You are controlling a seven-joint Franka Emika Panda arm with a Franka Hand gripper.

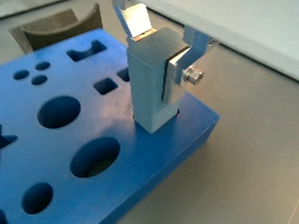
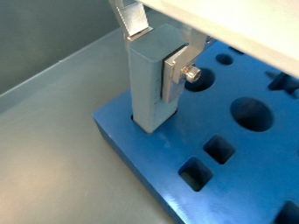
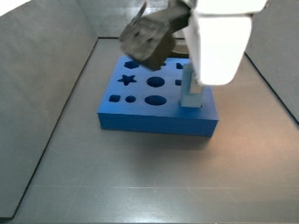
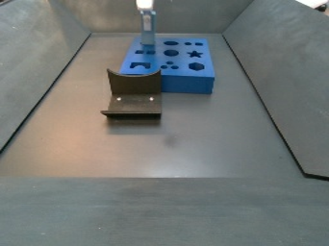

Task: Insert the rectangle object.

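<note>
The rectangle object (image 1: 152, 92), a pale sky-blue bar, stands upright with its lower end in a hole at a corner of the big dark blue block (image 1: 65, 140). It shows in both wrist views (image 2: 149, 92) and both side views (image 3: 190, 96) (image 4: 145, 46). My gripper (image 1: 158, 54) is shut on the bar's upper part, one silver finger (image 1: 177, 72) flat against its side and the other at its far edge. The gripper also shows in a wrist view (image 2: 156, 57) and from the side (image 3: 193, 80) (image 4: 145, 21).
The blue block (image 4: 180, 69) has several other shaped holes, round, star and square (image 3: 131, 80). The dark fixture (image 4: 131, 98) stands right in front of the block. Grey sloping walls (image 4: 38, 86) enclose the floor.
</note>
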